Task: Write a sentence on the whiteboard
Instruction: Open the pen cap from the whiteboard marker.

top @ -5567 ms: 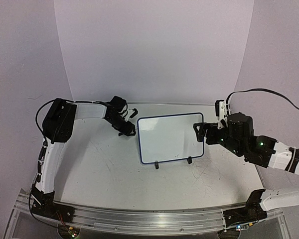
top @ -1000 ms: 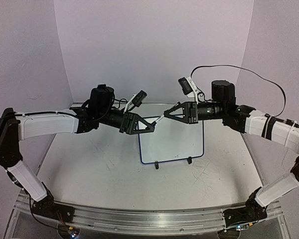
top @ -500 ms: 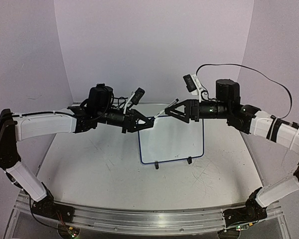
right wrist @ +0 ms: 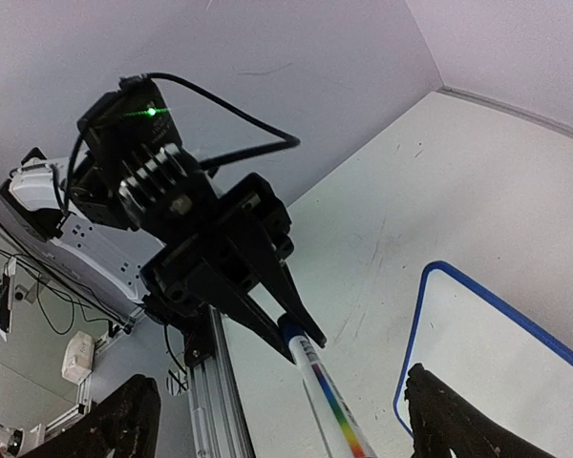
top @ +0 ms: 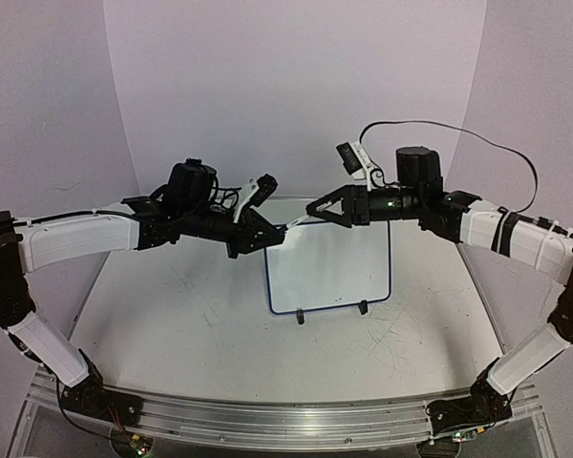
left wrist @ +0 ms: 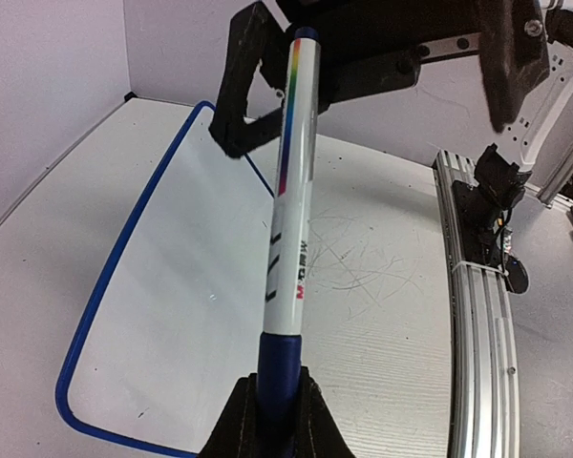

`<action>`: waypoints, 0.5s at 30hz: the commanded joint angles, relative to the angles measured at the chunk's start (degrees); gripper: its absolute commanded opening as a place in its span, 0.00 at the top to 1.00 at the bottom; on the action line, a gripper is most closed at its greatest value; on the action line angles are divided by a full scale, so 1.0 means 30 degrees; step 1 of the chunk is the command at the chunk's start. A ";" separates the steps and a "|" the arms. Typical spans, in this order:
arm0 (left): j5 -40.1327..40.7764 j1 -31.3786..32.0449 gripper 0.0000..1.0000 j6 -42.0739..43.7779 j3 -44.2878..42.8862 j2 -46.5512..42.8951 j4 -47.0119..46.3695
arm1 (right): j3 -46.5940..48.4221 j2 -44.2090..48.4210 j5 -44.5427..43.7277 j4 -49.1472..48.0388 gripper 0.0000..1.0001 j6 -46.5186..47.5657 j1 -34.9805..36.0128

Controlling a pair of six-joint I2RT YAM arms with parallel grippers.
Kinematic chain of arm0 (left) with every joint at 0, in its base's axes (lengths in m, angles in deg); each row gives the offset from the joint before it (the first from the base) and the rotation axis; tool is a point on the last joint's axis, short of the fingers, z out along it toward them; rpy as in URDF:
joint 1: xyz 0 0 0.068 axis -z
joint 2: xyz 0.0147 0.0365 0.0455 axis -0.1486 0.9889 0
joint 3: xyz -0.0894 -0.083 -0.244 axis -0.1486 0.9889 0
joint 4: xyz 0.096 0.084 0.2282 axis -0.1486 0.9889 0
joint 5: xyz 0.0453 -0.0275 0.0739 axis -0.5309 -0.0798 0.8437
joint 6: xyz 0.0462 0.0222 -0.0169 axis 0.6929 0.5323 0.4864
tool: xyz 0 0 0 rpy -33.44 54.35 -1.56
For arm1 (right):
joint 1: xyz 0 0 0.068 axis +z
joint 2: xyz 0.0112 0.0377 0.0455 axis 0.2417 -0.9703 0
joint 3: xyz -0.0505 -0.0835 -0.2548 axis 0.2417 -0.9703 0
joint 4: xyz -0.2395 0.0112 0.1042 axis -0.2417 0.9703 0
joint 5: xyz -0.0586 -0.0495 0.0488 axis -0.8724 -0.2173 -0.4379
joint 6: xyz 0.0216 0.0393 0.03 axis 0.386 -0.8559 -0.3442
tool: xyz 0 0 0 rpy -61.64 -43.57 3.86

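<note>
The whiteboard [top: 329, 267] lies on the table, a white face in a thin blue frame [left wrist: 124, 239], also seen in the right wrist view [right wrist: 501, 367]; no sentence shows on it. Above its left edge my left gripper [top: 275, 235] is shut on the blue end of a white marker [left wrist: 291, 191] with a rainbow stripe. The marker [top: 294, 225] points toward my right gripper [top: 310, 210]. That gripper [right wrist: 279, 377] is open, its fingers [right wrist: 124, 425] standing wide on either side of the marker [right wrist: 329, 396] without touching it. In the left wrist view the left gripper [left wrist: 275, 386] clamps the blue end.
An aluminium rail [top: 286, 415] with both arm bases runs along the near table edge and shows again in the left wrist view [left wrist: 477, 315]. The tabletop [top: 191, 315] is scuffed with dark marks. Purple walls close in the back and sides. A black cable [top: 477, 134] loops over the right arm.
My right gripper is still open. The left gripper keeps its hold. Both hands have risen and moved toward each other.
</note>
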 commanded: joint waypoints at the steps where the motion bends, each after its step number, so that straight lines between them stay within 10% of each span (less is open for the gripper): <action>1: 0.0537 0.0132 1.00 0.0949 -0.1104 -0.0979 0.0413 | 0.0288 -0.0177 0.0506 -0.0139 0.09 0.0388 0.0592; 15: -0.0042 0.0426 1.00 0.0775 -0.1251 -0.0578 0.0584 | -0.0534 -0.1161 -0.0700 -0.3886 0.33 -0.1989 0.2103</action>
